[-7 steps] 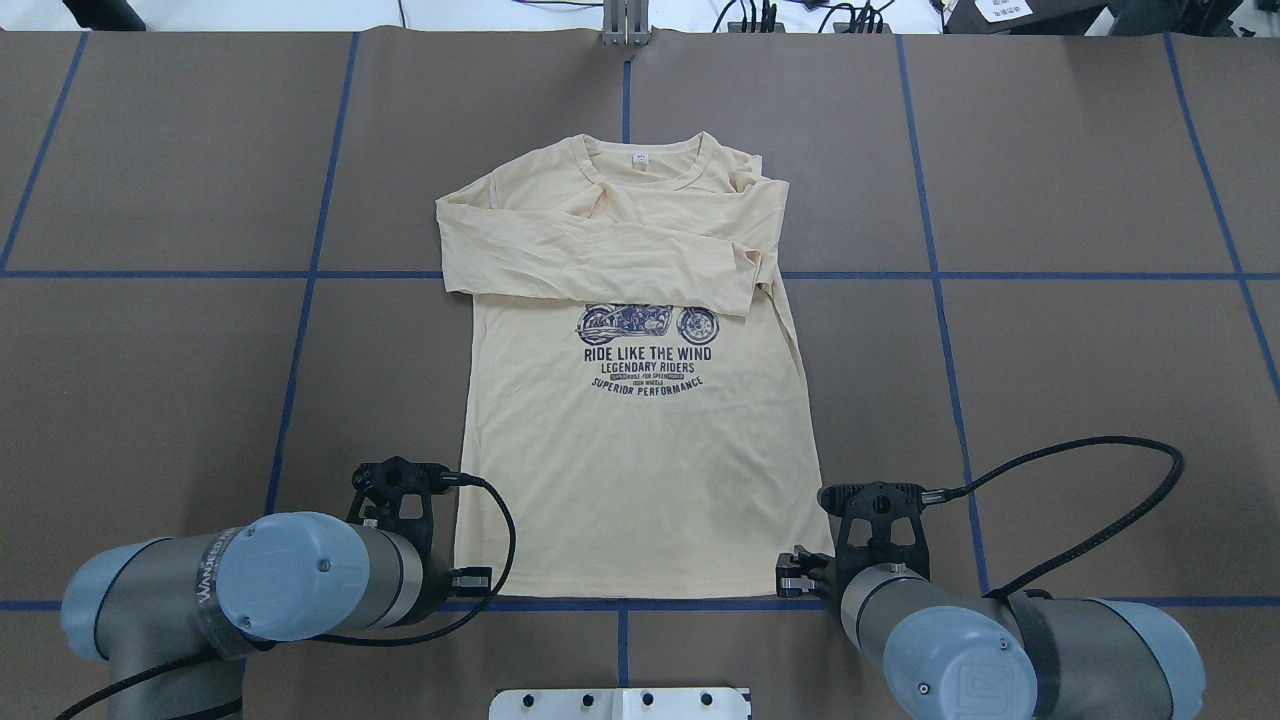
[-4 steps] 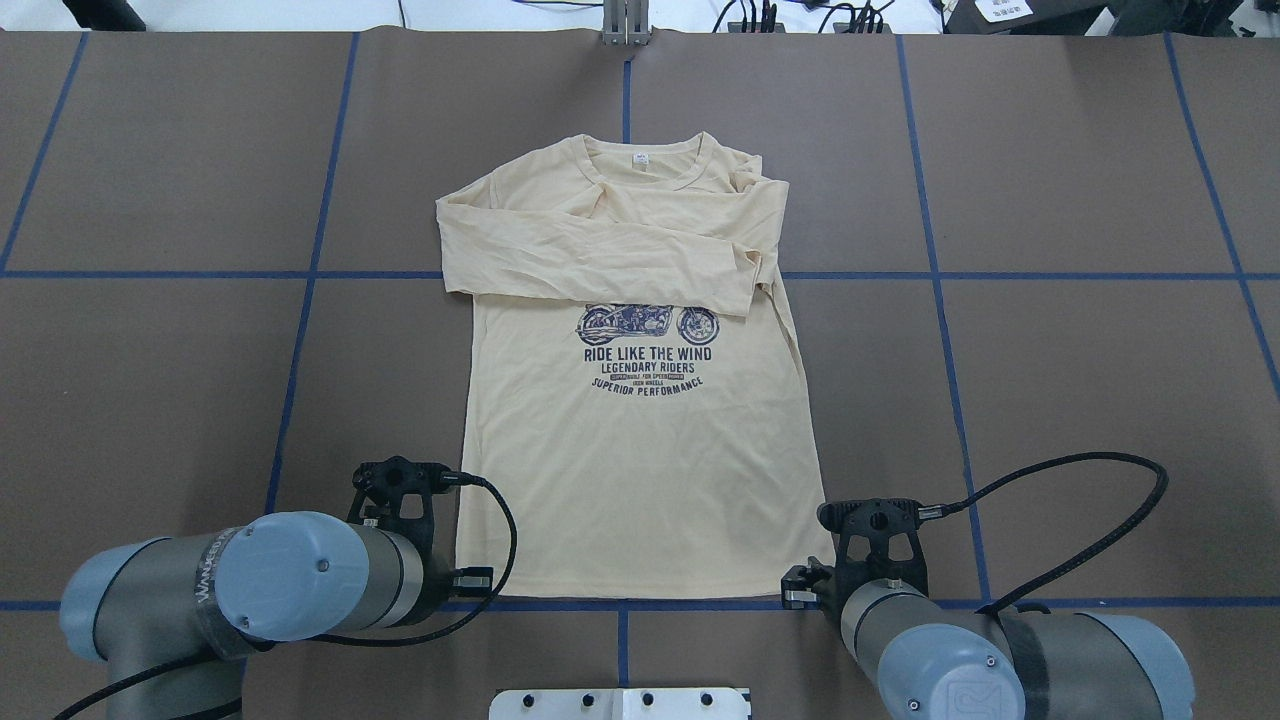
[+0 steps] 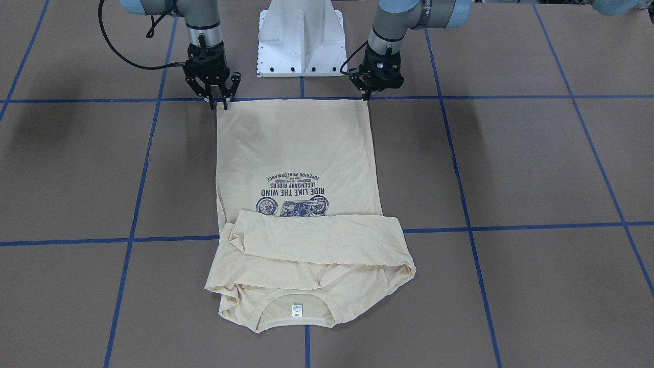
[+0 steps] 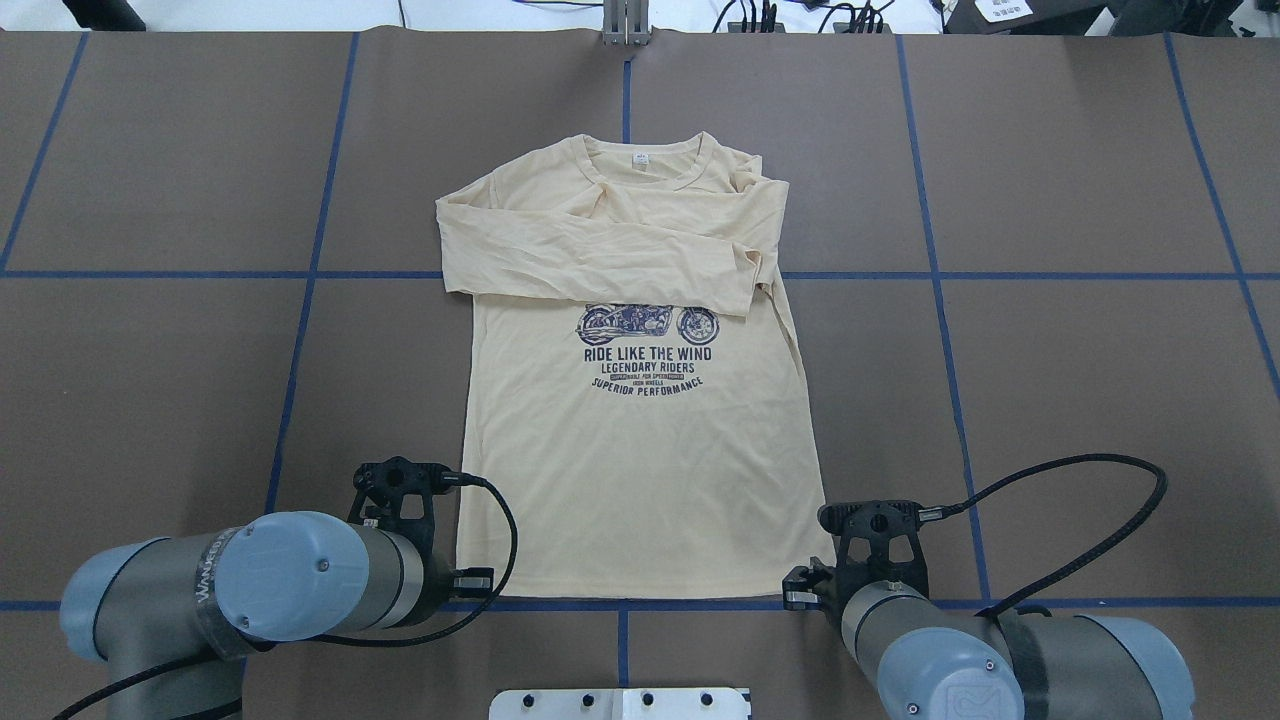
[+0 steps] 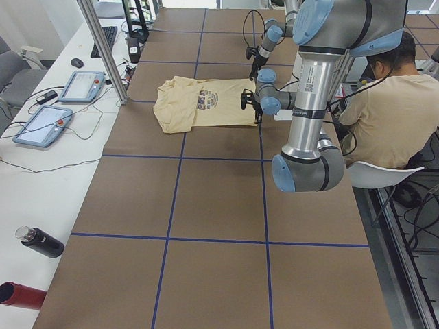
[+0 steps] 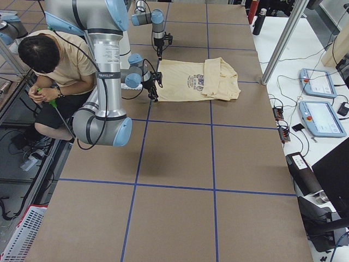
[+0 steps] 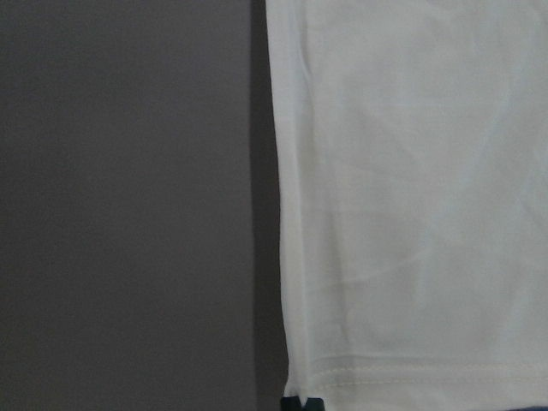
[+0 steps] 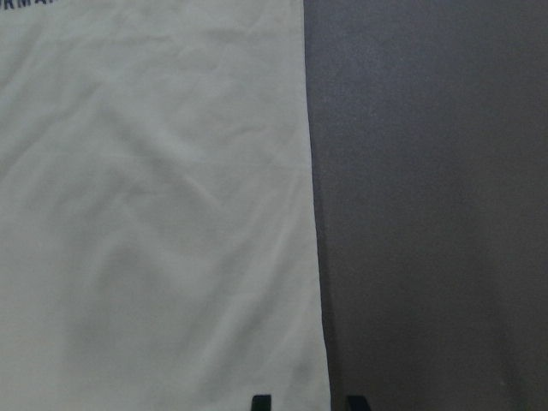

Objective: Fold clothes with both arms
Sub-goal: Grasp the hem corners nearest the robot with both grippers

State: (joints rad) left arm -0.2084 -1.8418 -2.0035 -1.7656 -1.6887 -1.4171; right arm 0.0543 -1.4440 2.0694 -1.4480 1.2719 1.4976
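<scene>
The cream-yellow long-sleeved T-shirt lies flat, print up, both sleeves folded across the chest, its collar at the far side and its hem toward me. My left gripper is at the hem's left corner, its fingertips pressed together on that corner. My right gripper is at the hem's right corner with its jaws apart; in the right wrist view its fingertips stand either side of the shirt's side edge.
The white base pedestal stands just behind the hem. Blue tape lines grid the brown table. A seated person is beside the robot. Tablets, bottles and a metal post are at the far side.
My right gripper has barely moved at the hem's right corner. The left arm and the shirt have not moved.
</scene>
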